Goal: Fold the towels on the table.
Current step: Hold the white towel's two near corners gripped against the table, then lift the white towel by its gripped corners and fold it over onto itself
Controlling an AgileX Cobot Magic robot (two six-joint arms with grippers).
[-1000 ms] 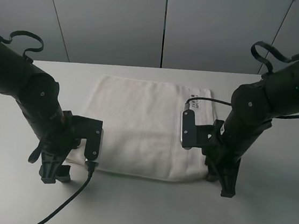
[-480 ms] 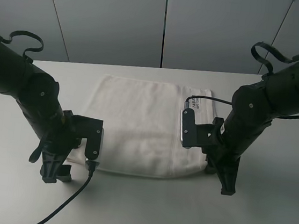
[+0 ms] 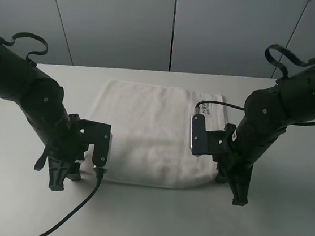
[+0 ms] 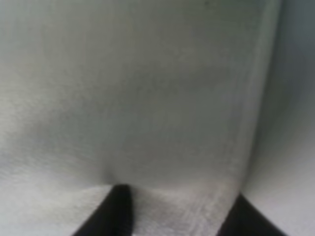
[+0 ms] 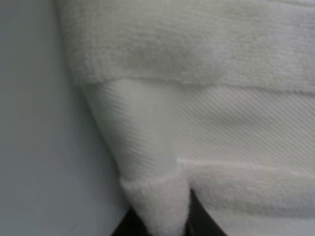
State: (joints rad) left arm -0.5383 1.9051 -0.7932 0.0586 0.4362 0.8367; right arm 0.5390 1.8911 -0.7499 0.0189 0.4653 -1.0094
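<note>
Our right gripper [image 5: 165,221] is clenched on the towel [image 3: 144,133]. In its wrist view a peak of terry cloth is pinched up between the two dark fingers [image 5: 204,223], with the smoother ribbed band [image 5: 221,128] of the border just behind the pinch and the fluffy pile beyond that. From the high camera we see this gripper pointing down at the towel's near right corner. Our left gripper [image 4: 179,196] points down at the near left corner. Its wrist view is blurred, but we can make out its two fingers standing apart, with the hemmed edge of the towel lying between them and a small dimple in the cloth by one tip. They are closing but do not yet have hold of the cloth. The towel itself lies spread flat on the white table [image 3: 151,225], between the left arm [image 3: 29,92] and the right arm [image 3: 283,109], toward the far side of the tabletop. A small label [image 3: 207,108] with dark print shows at its far right corner. A black cable [image 3: 73,211] trails from the left arm across the bare table toward the near edge. Behind the table stands a grey panelled wall [image 3: 117,22].
</note>
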